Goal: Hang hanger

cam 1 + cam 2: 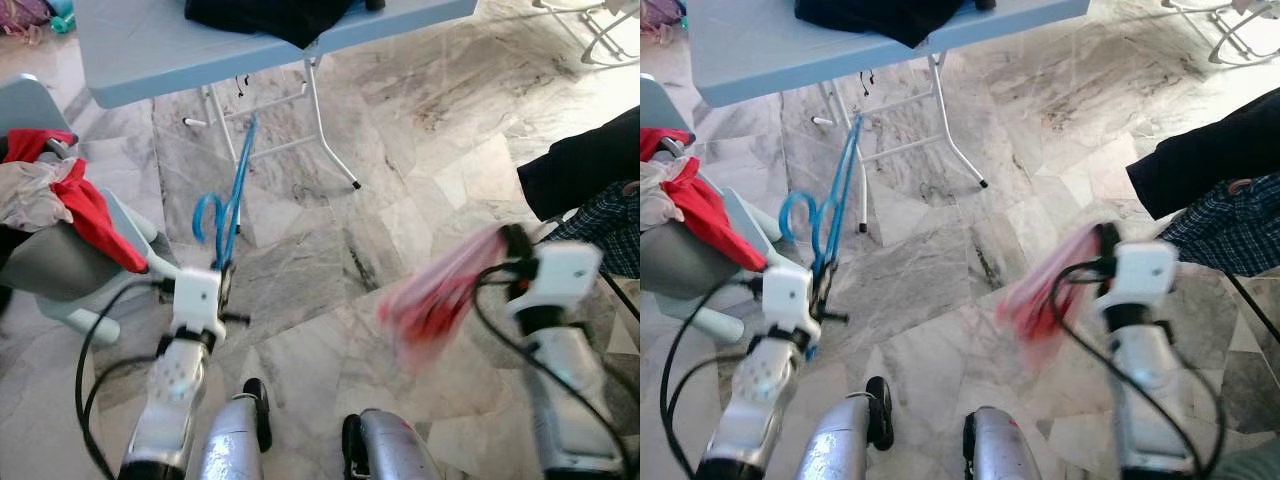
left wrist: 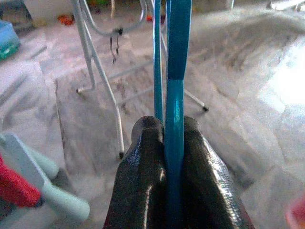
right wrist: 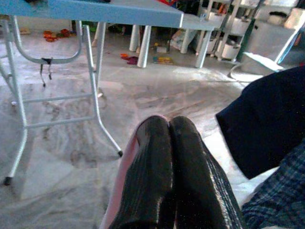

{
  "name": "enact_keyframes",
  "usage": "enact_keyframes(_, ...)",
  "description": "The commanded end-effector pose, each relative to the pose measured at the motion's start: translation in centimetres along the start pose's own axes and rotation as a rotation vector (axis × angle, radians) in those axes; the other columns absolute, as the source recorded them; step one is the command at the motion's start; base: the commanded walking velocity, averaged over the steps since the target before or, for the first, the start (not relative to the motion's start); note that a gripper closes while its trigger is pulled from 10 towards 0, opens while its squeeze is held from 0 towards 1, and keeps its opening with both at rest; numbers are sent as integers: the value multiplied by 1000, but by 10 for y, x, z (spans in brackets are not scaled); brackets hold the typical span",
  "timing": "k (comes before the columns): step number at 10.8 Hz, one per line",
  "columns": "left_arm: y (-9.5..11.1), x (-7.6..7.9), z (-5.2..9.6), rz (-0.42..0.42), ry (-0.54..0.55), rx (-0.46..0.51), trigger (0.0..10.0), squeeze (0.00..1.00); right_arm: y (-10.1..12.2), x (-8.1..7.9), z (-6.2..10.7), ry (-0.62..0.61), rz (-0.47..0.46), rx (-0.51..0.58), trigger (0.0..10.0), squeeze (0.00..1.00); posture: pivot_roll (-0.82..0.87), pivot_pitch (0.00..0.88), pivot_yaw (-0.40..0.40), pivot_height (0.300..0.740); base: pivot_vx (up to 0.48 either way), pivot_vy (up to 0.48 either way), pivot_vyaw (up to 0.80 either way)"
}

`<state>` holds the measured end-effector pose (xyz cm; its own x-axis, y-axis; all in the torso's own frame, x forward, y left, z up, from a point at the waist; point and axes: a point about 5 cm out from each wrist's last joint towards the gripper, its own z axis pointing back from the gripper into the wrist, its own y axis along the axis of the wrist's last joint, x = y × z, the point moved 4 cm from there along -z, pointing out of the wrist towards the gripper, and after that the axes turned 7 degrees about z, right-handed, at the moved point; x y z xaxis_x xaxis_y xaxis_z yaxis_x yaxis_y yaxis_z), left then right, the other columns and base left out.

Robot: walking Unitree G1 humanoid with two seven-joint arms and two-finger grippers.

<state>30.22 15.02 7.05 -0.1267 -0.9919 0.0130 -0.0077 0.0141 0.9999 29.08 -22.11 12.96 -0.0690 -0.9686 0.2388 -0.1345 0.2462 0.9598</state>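
Left gripper: fingers clenched tight on the blue hanger, bar pinched between both pads, no visible gap. Hanger runs up and forward from the fingertips; its hook curls just beside the gripper, on the outer side. Hanger sits in the air over the marble floor, not resting on anything.

Right gripper: fingers pressed together, pads touching along their length. A pink-red garment hangs from it on the inner side, toward the left arm; heavily motion-blurred, so its shape is unclear. A pink edge shows along one finger in the right wrist view, so the cloth looks caught between the fingers.

Ahead of both grippers: folding table with a blue top and white legs, black cloth draped over its near edge.

Outboard of the left gripper: grey chair with red and white clothes piled on it.

Outboard of the right gripper: dark garment and plaid fabric, close to the wrist.
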Motion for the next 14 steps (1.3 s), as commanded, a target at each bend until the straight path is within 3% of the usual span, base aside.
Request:
enact_keyframes(1,3,-1,1,1,-2,14,10000,0,9,-1,0,7,-5,29,0,0,-86,205,-18,740,0,0,0)
enact_keyframes(2,23,4,-10,-5,-27,83,10000,0,30,-11,-11,41,3,95,0,0,-83,197,-18,740,274,0,0)
enact_keyframes(4,34,2,-16,-2,-16,127,10000,0,59,-15,-26,50,6,190,0,0,-79,190,-24,740,313,0,0)
enact_keyframes(7,38,2,-17,-6,-14,144,10000,0,67,-19,-35,56,0,210,0,0,-71,188,-27,740,480,0,533)
enact_keyframes(11,51,2,-20,-16,-23,183,10000,0,72,-13,-40,29,-4,230,0,0,-65,193,-24,740,480,0,0)
enact_keyframes(14,52,4,-22,-13,-26,187,10000,0,93,-11,-57,41,29,308,0,0,-65,191,-23,740,480,0,0)
